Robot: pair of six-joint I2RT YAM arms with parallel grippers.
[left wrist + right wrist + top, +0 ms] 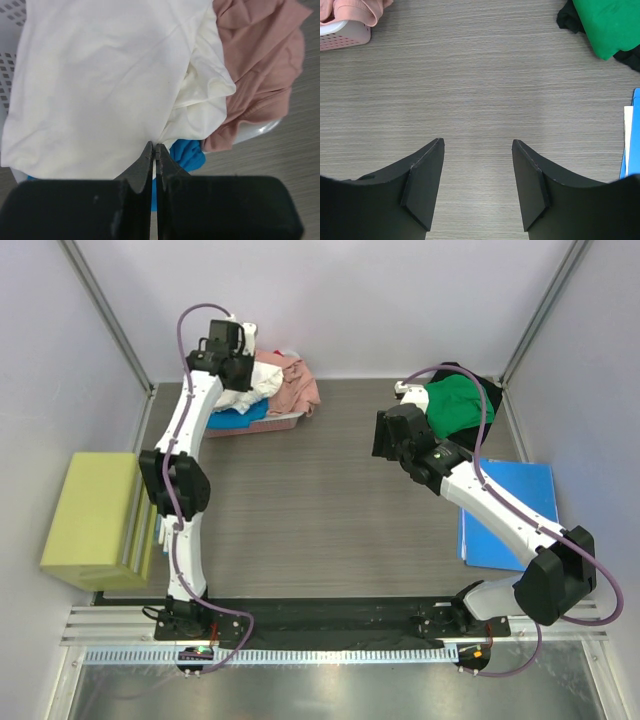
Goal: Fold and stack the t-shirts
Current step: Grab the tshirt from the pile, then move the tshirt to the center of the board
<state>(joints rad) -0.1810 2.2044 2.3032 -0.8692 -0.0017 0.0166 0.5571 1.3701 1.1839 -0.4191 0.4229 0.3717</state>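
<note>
My left gripper [155,146] is over the white basket [7,55] at the back left, also seen from the top [240,350]. Its jaws are shut, pinching a fold of the white t-shirt [100,75]. A salmon pink t-shirt [260,60] hangs over the basket's right rim. A bright blue t-shirt [187,155] peeks out below. In the top view the white shirt [245,392], pink shirt [292,385] and blue shirt [245,417] are piled in the basket. A green t-shirt [455,405] lies on a black one [482,390] at the back right. My right gripper [477,145] is open and empty over bare table.
A flat blue folder [510,510] lies at the right, under the right arm. A yellow-green foam block [95,520] sits on the table at its left edge. The basket's corner [345,35] and the green shirt [612,25] show in the right wrist view.
</note>
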